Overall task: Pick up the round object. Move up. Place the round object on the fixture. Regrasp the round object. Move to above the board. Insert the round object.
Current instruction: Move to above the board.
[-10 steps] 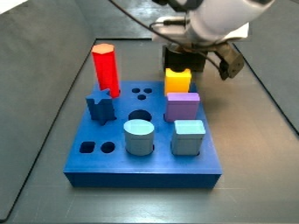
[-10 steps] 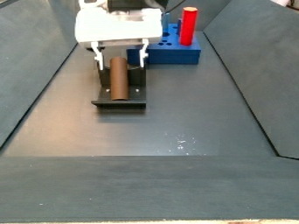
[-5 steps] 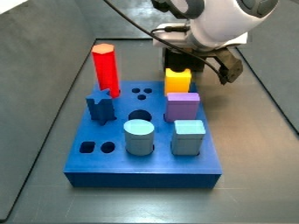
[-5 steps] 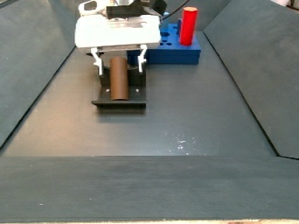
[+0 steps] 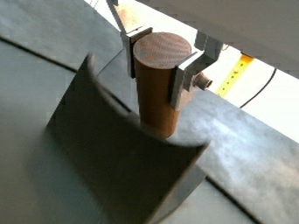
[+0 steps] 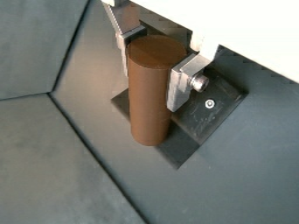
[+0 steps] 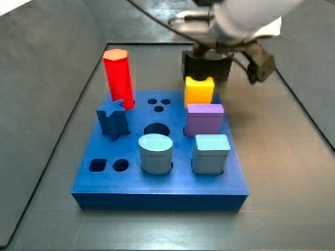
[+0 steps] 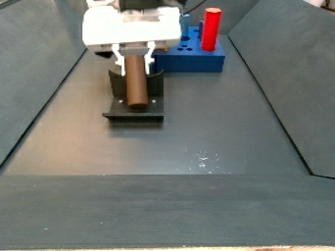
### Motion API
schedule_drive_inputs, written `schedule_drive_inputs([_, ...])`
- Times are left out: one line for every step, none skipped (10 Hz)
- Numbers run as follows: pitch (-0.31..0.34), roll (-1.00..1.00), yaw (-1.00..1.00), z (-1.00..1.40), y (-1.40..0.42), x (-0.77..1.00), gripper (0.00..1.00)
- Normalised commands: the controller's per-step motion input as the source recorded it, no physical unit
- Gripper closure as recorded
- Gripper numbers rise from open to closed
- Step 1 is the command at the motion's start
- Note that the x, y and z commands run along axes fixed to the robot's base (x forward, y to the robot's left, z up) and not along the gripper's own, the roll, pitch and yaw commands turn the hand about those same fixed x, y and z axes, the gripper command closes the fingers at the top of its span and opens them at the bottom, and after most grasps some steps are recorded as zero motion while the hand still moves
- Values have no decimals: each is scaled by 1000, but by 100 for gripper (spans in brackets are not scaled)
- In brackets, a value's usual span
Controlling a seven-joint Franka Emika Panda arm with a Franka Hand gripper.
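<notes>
End effector over the fixture — silver fingers closed around the brown cylinder, long axis running along them, away from the wrist.

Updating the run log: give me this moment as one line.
stage: regrasp | gripper: around the brown cylinder | cylinder: just lifted off fixture | board: round hole free

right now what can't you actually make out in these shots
- Lower end of the brown cylinder: hidden behind the fixture in one wrist view.
- Whether the tool pads press the cylinder: too close to call in a wrist view.
- Cylinder in a side view: mostly hidden behind the fixture and the arm.
</notes>
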Motion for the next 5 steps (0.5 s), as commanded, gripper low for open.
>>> schedule_drive_inputs([-15, -137, 37, 1000, 21, -104, 100])
schedule_drive_inputs([-10, -110, 16, 1000, 20, -102, 100])
schedule_drive_inputs([-1, -93, 4, 1000, 19, -101, 100])
schedule_drive_inputs([21, -82, -6, 1000, 18, -99, 100])
schedule_drive_inputs([37, -76, -9, 1000, 17, -98, 100])
